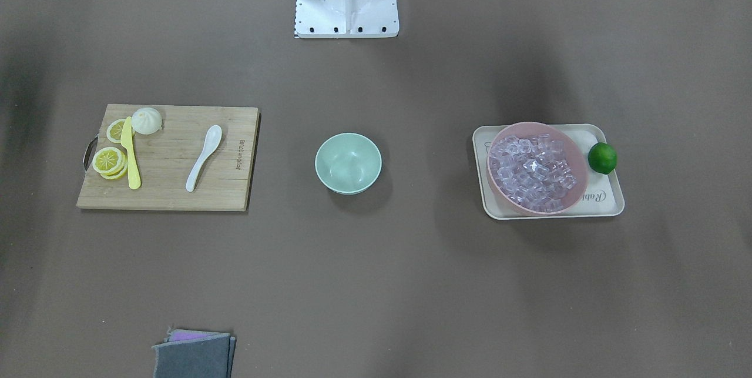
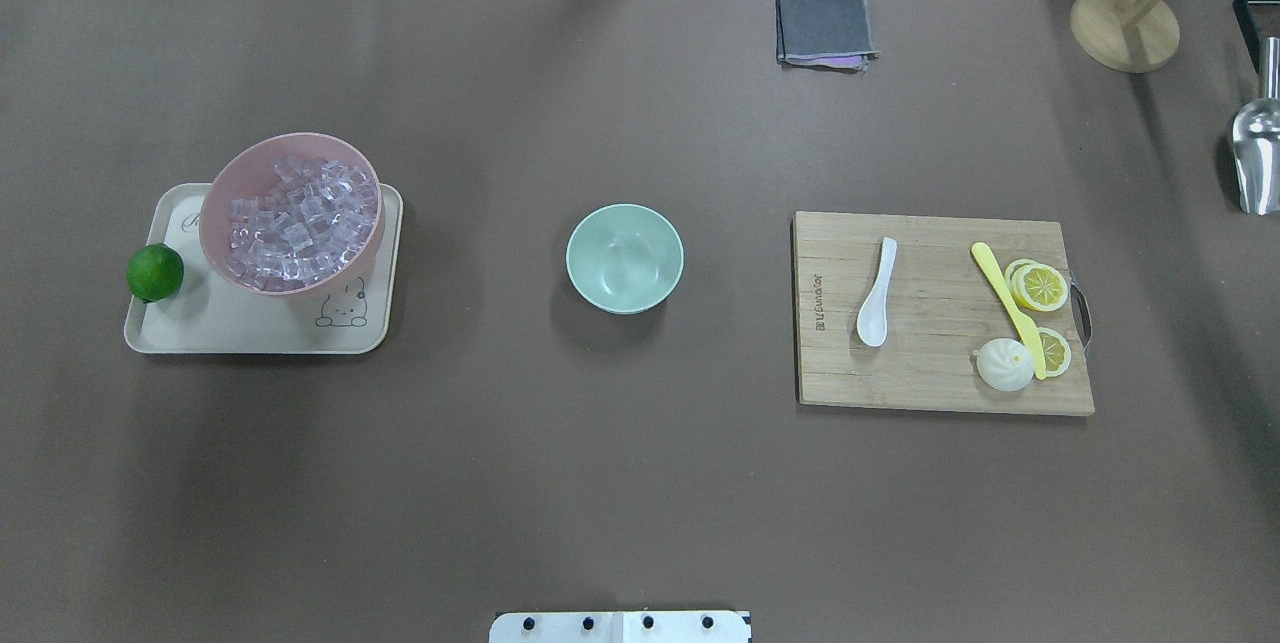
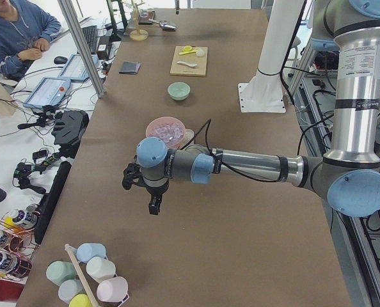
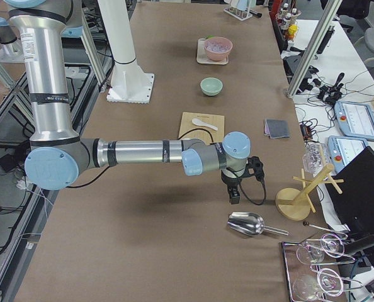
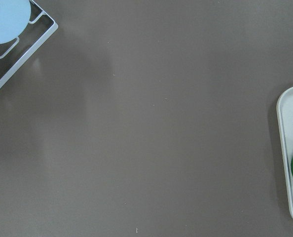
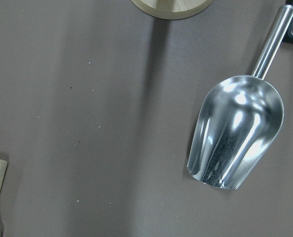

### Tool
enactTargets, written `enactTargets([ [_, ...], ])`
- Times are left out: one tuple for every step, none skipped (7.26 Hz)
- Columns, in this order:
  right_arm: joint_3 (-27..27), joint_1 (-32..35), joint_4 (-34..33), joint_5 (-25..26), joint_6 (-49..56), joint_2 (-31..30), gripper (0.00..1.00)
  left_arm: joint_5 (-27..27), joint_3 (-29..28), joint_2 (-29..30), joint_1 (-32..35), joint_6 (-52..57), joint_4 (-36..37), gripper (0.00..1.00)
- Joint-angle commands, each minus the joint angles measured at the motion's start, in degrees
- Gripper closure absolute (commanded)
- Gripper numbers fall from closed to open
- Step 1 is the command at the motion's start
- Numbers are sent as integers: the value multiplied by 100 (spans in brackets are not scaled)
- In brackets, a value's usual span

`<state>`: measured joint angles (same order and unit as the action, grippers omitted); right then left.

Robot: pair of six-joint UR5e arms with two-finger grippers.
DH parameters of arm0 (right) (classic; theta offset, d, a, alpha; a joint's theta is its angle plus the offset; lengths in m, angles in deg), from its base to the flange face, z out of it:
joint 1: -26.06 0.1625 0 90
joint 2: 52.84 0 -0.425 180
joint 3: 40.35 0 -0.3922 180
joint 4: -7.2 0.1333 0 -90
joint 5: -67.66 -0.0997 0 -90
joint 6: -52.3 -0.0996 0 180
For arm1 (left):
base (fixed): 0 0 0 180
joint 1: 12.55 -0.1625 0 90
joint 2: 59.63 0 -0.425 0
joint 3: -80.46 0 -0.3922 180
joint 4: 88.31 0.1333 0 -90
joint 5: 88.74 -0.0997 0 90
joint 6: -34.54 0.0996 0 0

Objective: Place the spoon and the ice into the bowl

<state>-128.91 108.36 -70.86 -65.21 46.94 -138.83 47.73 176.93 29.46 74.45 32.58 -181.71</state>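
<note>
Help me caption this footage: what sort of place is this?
Probably a robotics lab staging kitchen prep: a robot arm over the table, an operator beside control pendants, lemon slices on a cutting board.

Brown table (image 2: 640, 483), matte cover. Overhead view, clock centred on the mint bowl (image 2: 625, 258), which sits mid-table. Cream tray (image 2: 250, 333) at 9 o'clock, well apart. Wooden cutting board (image 2: 930, 363) at 3 o'clock, also apart. Folded grey cloth (image 2: 824, 26) at 1 o'clock, nr far edge. Round wooden stand base (image 2: 1110, 28) at 2 o'clock, far corner. Metal scoop (image 2: 1258, 158) btwn 2 and 3 o'clock, at the rt edge. White mount plate (image 2: 620, 627) at 6 o'clock, on the near edge.
</note>
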Motion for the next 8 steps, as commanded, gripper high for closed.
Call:
enactTargets([
  [75, -56, 1, 24, -26, 2, 0, 3, 64, -5, -8, -310, -12, 2],
  [41, -65, 10, -2, -17, 11, 0, -6, 47, -5, -17, -348, -12, 2],
  [163, -118, 19, 33, -17, 29, 0, 2, 134, -23, -17, -348, 6, 2],
  [173, -109, 19, 33, -26, 20, 0, 11, 161, -31, -17, -357, -3, 2],
  [129, -109, 19, 16, -35, 3, 0, 3, 143, -23, -25, -357, -3, 2],
  [155, -109, 10, -2, -26, 3, 0, 11, 309, -31, 1, -409, 6, 2],
  [-228, -66, 53, -72, -35, -154, 0, 3, 284, -136, -8, -419, 23, 2],
  [-327, -92, 89, -3, -52, -364, 0, 11, 284, -137, -17, -419, -3, 2],
])
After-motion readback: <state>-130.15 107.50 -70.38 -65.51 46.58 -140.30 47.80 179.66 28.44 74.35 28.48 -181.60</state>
